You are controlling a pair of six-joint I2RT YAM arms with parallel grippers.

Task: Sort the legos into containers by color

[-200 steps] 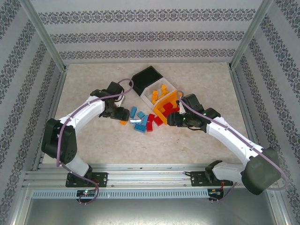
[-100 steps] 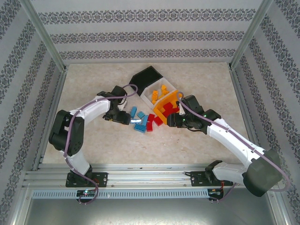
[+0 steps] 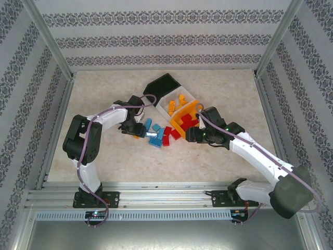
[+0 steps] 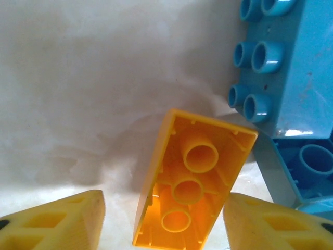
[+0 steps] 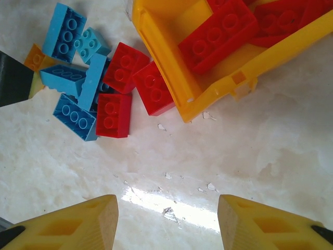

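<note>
One pale table [image 3: 104, 156] carries everything. Toward its far middle, three bins are joined in a row: the black bin [image 3: 163, 83] farthest, the white bin [image 3: 164, 104] next, and the orange bin [image 5: 156, 47] nearest my right arm.

My right gripper [image 5: 166, 219] hangs over bare table just in front of the orange bin, its fingers spread wide with nothing between them. My left gripper [image 4: 164, 224] is low at the left edge of the loose pile, also spread, with one orange-yellow brick [image 4: 192, 192] between its fingers. The left finger is clear of the brick; I cannot tell whether the right one touches it.

Orange-yellow legos [image 3: 180, 98] lie in the white bin and red legos [image 5: 223, 31] in the orange bin. By that bin's front, more red bricks [image 5: 130, 86] touch a cluster of blue bricks [image 5: 73, 73]. The orange-yellow brick lies tilted, hollow side up, just beside a light blue brick [image 4: 286, 62].
</note>
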